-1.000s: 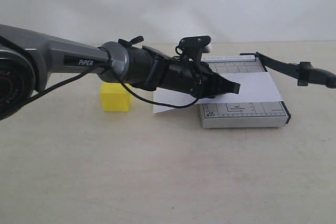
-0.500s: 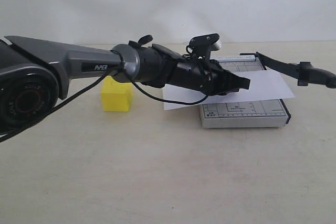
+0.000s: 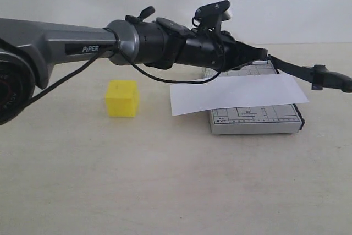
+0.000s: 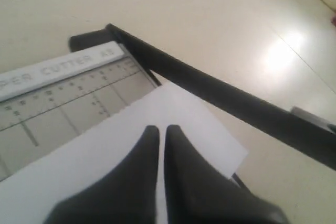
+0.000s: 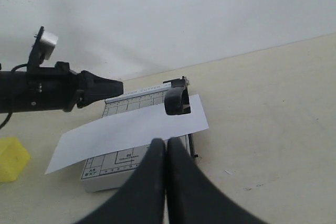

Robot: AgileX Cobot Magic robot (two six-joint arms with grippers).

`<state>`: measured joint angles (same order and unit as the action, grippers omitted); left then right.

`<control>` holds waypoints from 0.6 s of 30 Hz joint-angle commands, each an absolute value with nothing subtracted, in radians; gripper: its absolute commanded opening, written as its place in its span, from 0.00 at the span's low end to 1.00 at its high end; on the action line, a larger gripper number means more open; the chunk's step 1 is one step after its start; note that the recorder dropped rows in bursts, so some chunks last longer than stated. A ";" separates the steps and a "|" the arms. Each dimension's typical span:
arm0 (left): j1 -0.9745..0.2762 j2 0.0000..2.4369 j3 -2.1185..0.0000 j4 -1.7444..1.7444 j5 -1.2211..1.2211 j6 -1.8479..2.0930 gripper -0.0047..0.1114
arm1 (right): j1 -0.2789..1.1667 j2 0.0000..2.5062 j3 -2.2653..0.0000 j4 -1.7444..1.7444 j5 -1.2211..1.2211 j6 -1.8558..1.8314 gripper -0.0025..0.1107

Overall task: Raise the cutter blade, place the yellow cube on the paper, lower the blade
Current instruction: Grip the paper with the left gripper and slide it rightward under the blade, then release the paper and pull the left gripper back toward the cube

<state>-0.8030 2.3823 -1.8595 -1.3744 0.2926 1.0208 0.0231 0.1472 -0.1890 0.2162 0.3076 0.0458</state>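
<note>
The yellow cube (image 3: pixel 122 98) rests on the table left of the grey cutter base (image 3: pixel 256 120), apart from both grippers. The white paper (image 3: pixel 239 93) lies across the base, overhanging its left side. The cutter blade (image 3: pixel 308 72) is lifted off the base and slants out to the right from its hinge. My left gripper (image 3: pixel 263 54) hovers shut and empty above the far part of the base, near the hinge. In the left wrist view, the left gripper (image 4: pixel 161 128) is over the paper (image 4: pixel 105 150), beside the blade (image 4: pixel 210 90). My right gripper (image 5: pixel 165 141) is shut, empty, short of the base (image 5: pixel 113 166).
The beige table (image 3: pixel 165 180) stretches wide in front of the cutter and the cube. A white wall (image 3: pixel 275 4) closes off the back. The long grey left arm (image 3: pixel 60 48) spans the space above and behind the cube.
The left gripper has risen off the paper and moved right toward the blade hinge. The paper has slid a little to the right on the base. Cube and blade have not moved.
</note>
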 commanded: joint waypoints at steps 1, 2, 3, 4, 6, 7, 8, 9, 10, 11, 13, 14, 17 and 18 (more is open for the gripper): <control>-0.817 2.369 -1.756 -1.371 0.242 0.923 0.08 | 0.021 0.142 -0.187 0.210 0.296 0.041 0.02; -0.822 2.369 -1.736 -1.371 0.221 0.903 0.08 | 0.021 0.142 -0.187 0.210 0.296 0.041 0.02; -0.826 2.369 -1.719 -1.371 0.200 0.888 0.08 | 0.021 0.142 -0.187 0.210 0.298 0.041 0.02; -0.832 2.369 -1.709 -1.371 0.185 0.881 0.08 | 0.021 0.142 -0.187 0.210 0.298 0.041 0.02; -0.838 2.379 -1.702 -1.371 0.154 0.878 0.08 | 0.021 0.142 -0.187 0.210 0.296 0.038 0.02; -0.838 2.385 -1.708 -1.371 0.154 0.880 0.08 | 0.021 0.142 -0.187 0.210 0.296 0.038 0.02; -0.838 2.396 -1.716 -1.371 0.171 0.878 0.08 | 0.021 0.142 -0.187 0.210 0.296 0.038 0.02; -0.838 2.405 -1.727 -1.373 0.199 0.878 0.08 | 0.021 0.142 -0.187 0.210 0.296 0.038 0.02; -0.838 2.419 -1.741 -1.371 0.225 0.878 0.08 | 0.021 0.142 -0.187 0.210 0.296 0.038 0.02; -0.838 2.434 -1.757 -1.371 0.248 0.878 0.08 | 0.021 0.142 -0.187 0.210 0.296 0.034 0.02; -0.838 2.463 -1.789 -1.371 0.280 0.878 0.08 | 0.021 0.142 -0.187 0.210 0.296 0.034 0.02; -0.838 2.480 -1.811 -1.371 0.298 0.878 0.08 | 0.021 0.142 -0.187 0.210 0.296 0.034 0.02; -0.838 2.522 -1.865 -1.369 0.354 0.878 0.08 | 0.021 0.142 -0.187 0.210 0.296 0.034 0.02; -0.838 2.530 -1.878 -1.364 0.369 0.880 0.08 | 0.021 0.142 -0.187 0.210 0.296 0.034 0.02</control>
<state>-0.8330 2.4917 -1.8518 -1.3808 0.3092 0.8840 0.0231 0.1472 -0.1890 0.2162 0.3076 0.0405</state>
